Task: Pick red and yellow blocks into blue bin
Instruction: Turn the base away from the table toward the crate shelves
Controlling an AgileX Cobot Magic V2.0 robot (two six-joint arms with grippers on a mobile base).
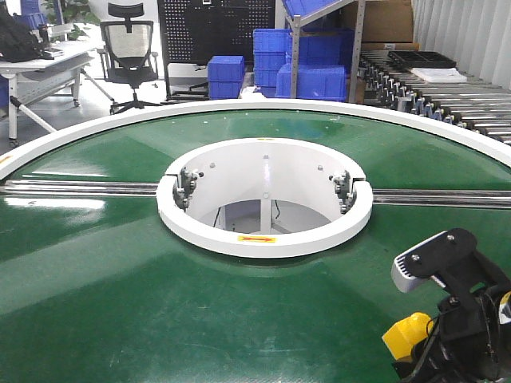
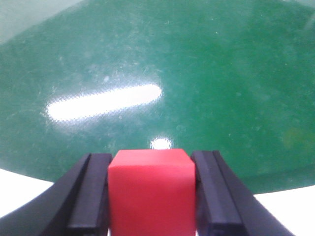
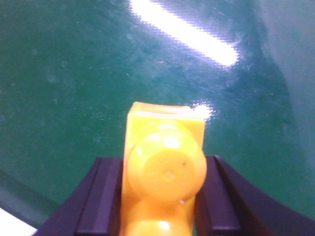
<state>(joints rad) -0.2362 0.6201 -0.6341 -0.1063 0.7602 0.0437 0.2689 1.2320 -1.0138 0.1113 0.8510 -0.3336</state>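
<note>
Yellow brick: lower stud, perhaps more, cropped off

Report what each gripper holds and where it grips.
The left gripper clamps the red cube by two opposite side faces. The right gripper clamps the yellow studded brick by its opposite sides.

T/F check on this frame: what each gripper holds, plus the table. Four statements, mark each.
1. The left gripper is shut on the red cube. True.
2. The right gripper is empty. False: its fingers clamp the yellow brick.
3. The brick's studs point away from the right wrist camera. False: a round stud faces it.
4. A white ring sits at the middle of the green table. True.
</note>
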